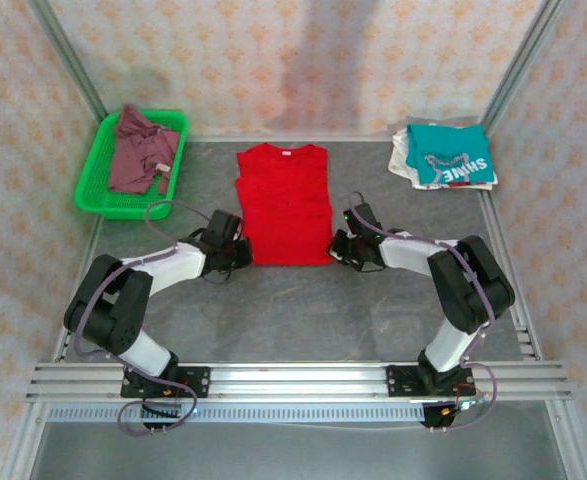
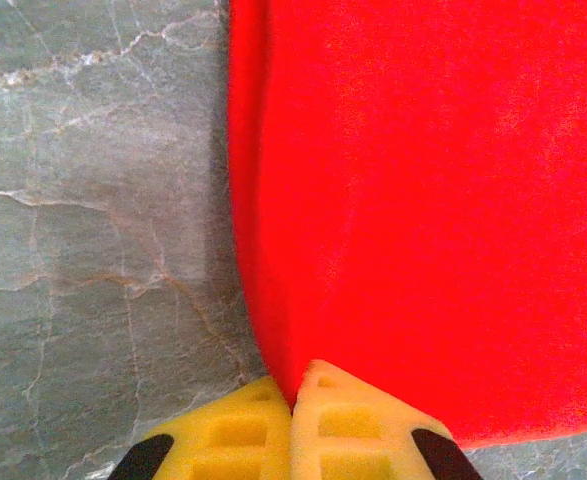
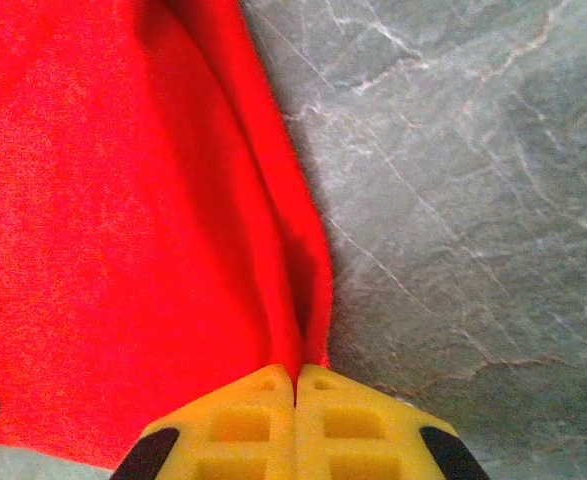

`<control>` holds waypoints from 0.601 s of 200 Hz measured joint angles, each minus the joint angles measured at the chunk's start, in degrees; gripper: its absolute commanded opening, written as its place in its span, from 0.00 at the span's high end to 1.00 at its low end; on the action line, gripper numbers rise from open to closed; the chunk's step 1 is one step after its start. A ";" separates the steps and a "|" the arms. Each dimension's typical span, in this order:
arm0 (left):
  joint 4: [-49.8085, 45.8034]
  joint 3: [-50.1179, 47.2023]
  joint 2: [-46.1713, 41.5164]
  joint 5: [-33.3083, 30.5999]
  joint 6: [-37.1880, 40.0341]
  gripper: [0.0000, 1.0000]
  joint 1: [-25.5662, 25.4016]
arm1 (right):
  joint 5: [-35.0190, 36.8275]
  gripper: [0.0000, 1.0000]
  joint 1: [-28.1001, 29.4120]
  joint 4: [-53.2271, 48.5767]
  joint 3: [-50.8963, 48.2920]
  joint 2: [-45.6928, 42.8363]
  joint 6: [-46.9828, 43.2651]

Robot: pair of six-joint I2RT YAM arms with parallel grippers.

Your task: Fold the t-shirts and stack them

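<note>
A bright red t-shirt (image 1: 284, 205) lies flat on the grey table, folded into a narrow strip with its collar at the far end. My left gripper (image 1: 241, 256) is at its near left corner, shut on the red cloth (image 2: 423, 200) between yellow pads (image 2: 353, 425). At the near right corner my right gripper (image 1: 335, 250) is shut on the red hem (image 3: 308, 320). A teal t-shirt (image 1: 453, 155) printed "SHINE" lies on a whitish one (image 1: 403, 155) at the back right. In the green basket (image 1: 98, 185) lies a dusty mauve t-shirt (image 1: 138, 150).
The green mesh basket stands at the back left corner of the table (image 1: 303, 310). Metal frame posts rise at the back corners. A rail (image 1: 293, 380) carrying both arm bases runs along the near edge.
</note>
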 measured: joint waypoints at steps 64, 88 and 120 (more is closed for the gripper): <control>1.05 -9.25 -9.68 1.64 0.87 1.00 -0.07 | -2.86 1.00 1.66 1.07 -8.92 -6.80 -1.09; 0.00 -12.11 -14.64 2.12 0.76 1.00 -0.81 | -2.78 1.00 4.48 1.27 -12.96 -11.41 -1.27; -5.79 -17.14 -29.20 1.44 -0.61 1.00 -4.96 | -0.81 1.00 9.75 -0.11 -18.97 -21.73 -0.35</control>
